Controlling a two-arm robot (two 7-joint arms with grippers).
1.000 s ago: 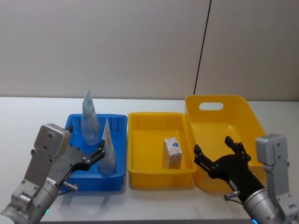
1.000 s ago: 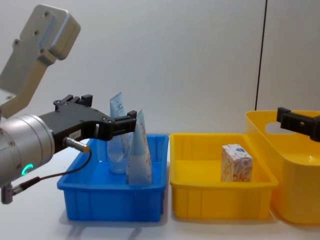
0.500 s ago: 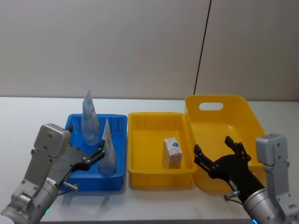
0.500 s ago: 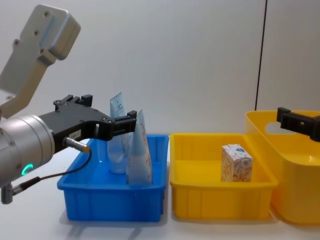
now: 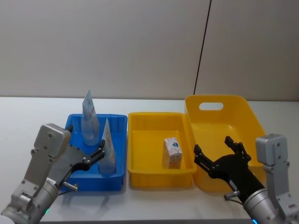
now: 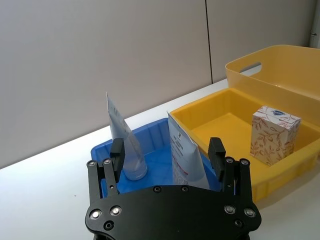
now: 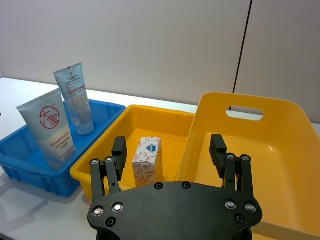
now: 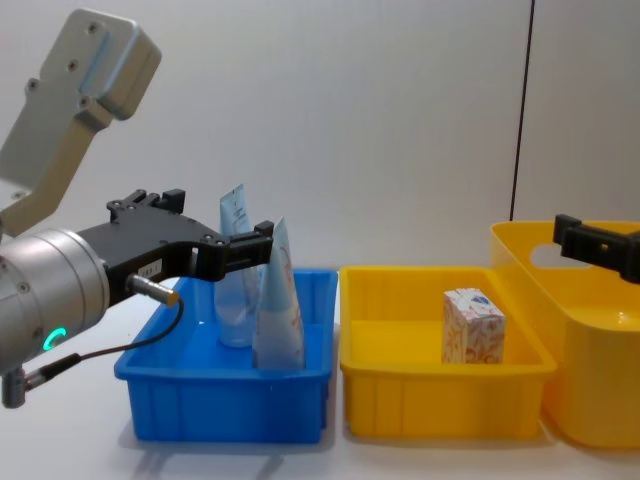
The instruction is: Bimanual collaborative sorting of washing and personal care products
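Nothing has shifted over the last second: both my arms and every item sit just where they were, so I take this as a pause between picks, not a grasp under way. My left gripper (image 6: 166, 150) hangs over the near side of the blue bin (image 5: 96, 183), fingers spread wide and holding nothing. Two tubes stand cap-down in that bin. The rear tube (image 5: 88, 116) is toward the far wall and the front tube (image 5: 107, 150) is nearer me. Both are flat, soft, pale blue-white plastic tapering to a crimped top edge, and the front one has a red round mark. From the chest view one fingertip sits close by the front tube's upper edge, but I cannot tell if it touches; probably just apart. The bin is rigid and glossy, with low walls. Next along is the shallow yellow tray (image 5: 161, 179) with one carton (image 5: 172, 153) upright inside. It is a small box of beige card with an orange-red pattern, a blue mark on top and crisp corners. My right gripper (image 7: 168, 144) hovers in front of the deep yellow tub (image 5: 219, 119), fingers likewise apart and empty. The tub has smooth walls and a slot handle. Tubes in blue, carton in yellow — the sorting looks well along.
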